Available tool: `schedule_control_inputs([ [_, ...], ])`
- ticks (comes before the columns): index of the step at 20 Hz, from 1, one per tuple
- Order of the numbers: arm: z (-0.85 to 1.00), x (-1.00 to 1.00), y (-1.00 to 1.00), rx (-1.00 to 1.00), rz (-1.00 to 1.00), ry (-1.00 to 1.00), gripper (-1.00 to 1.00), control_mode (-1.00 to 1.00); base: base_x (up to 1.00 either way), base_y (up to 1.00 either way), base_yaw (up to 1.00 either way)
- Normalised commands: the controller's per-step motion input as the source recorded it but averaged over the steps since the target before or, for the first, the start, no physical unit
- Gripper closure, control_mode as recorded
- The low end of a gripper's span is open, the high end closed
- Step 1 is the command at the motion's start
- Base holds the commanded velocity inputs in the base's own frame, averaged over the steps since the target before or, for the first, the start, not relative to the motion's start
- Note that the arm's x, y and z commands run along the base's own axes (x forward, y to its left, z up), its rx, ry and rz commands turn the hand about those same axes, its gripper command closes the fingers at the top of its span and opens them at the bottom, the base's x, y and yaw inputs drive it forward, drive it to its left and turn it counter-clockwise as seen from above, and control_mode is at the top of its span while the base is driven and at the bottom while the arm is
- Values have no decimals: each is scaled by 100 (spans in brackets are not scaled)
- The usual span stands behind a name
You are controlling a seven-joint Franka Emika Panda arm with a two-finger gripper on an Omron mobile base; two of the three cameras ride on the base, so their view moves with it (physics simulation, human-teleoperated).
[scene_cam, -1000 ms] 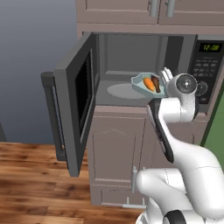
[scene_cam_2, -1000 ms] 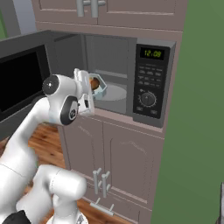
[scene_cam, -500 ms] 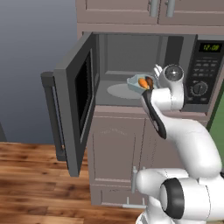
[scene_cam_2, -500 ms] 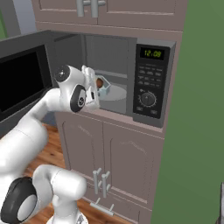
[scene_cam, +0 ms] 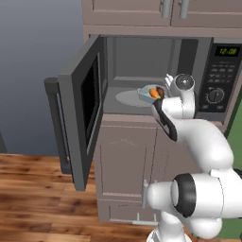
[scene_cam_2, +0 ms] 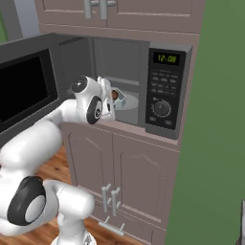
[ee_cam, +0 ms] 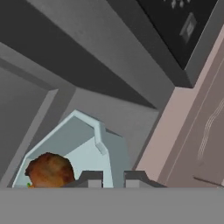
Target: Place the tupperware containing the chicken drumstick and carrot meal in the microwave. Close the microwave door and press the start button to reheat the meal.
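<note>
One gripper (ee_cam: 113,178) nearly closed on the tupperware (ee_cam: 83,151) rim; carrot (scene_cam: 153,93) visible from the left base view.

Three cameras on me: two behind my arm, one on my hand.

My left base view looks forward and down from behind-left, past the open microwave door (scene_cam: 87,113) into the microwave (scene_cam: 142,61); my right base view faces the same cavity from behind-right, control panel (scene_cam_2: 162,91) nearer. Both share the tupperware (scene_cam: 147,93). My hand view sits very close over it, rolled sideways.
</note>
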Motion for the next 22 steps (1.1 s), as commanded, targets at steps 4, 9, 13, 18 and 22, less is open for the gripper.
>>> schedule_control_inputs([
  [4, -27, 41, -5, 0, 0, 0, 100, -100, 0, 0, 0],
  [9, -1, 56, 0, 0, 0, 4, 100, -100, 0, 0, 0],
  [13, 0, 60, 0, 0, 0, 8, 100, -100, 0, 0, 0],
  [18, 0, 53, 0, 0, 0, 9, 100, -100, 0, 0, 0],
  [22, -1, 42, 0, -1, 0, 6, -100, -100, 0, 0, 0],
])
